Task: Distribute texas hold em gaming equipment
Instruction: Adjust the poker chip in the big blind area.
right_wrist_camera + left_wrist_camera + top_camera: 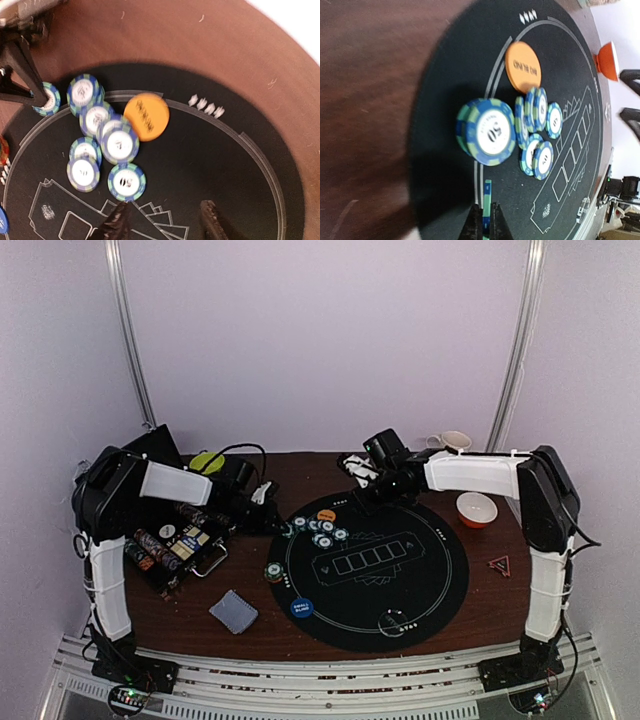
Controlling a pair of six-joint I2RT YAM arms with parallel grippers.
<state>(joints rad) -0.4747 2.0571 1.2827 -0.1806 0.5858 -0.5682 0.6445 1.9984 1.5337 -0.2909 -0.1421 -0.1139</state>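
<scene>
Several blue-and-teal striped poker chips [490, 131] lie bunched at the upper left of the black round mat [420, 580], beside an orange button disc [522, 66]. My left gripper [486, 222] is shut on one chip [487, 195], held edge-on just above the mat near that bunch [315, 530]. Over the mat's upper rim my right gripper [165, 220] hangs open with nothing between its fingers, the nearest chip [126, 181] just beyond its left fingertip. A blue disc [301, 607], a clear disc [397, 621], a small chip stack [273, 572] and grey-blue cards [233, 611] lie nearer the front.
An open chip case [175, 540] with rows of chips sits at the left under my left arm. A green bowl [207, 460] and a mug [450, 441] stand at the back. A red-and-white bowl [476, 509] and a small red triangle [499, 564] are right of the mat.
</scene>
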